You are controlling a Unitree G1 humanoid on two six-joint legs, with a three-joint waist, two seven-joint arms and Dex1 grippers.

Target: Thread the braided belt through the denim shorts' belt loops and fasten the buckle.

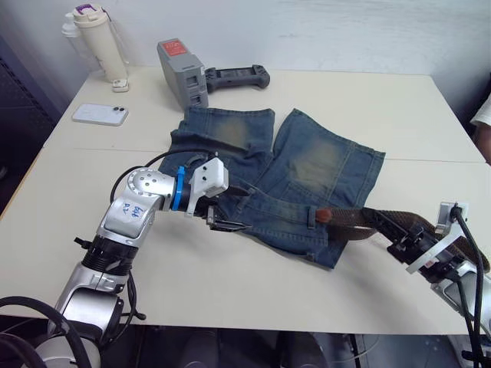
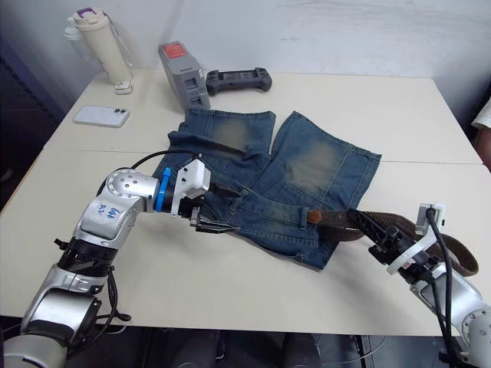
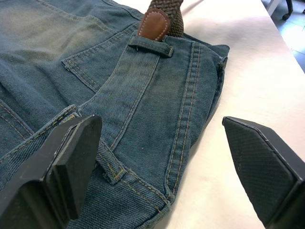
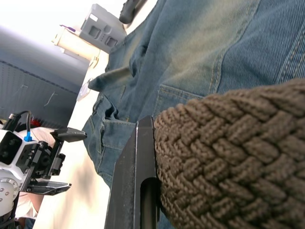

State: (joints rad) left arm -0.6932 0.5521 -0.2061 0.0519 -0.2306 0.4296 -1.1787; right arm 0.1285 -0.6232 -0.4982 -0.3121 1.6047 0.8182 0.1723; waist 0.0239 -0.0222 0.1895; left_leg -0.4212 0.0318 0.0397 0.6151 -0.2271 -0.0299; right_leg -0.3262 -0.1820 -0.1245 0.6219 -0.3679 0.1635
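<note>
Denim shorts (image 1: 291, 176) lie flat on the white desk (image 1: 230, 276), waistband nearest, with the left claw (image 1: 222, 221) spread wide at the waistband's edge, one finger hovering above the cloth beside a belt loop (image 3: 112, 167) and the other over bare desk. Just beyond that claw, the braided belt (image 1: 360, 218) has its tan leather tip at the mouth of another belt loop (image 3: 151, 46), while the right claw (image 2: 376, 234) grips the belt's woven length. Farther off sit a phone (image 1: 100, 114), a bottle (image 1: 100, 42), a grey box (image 1: 182, 73) and a black controller (image 1: 238, 76).
</note>
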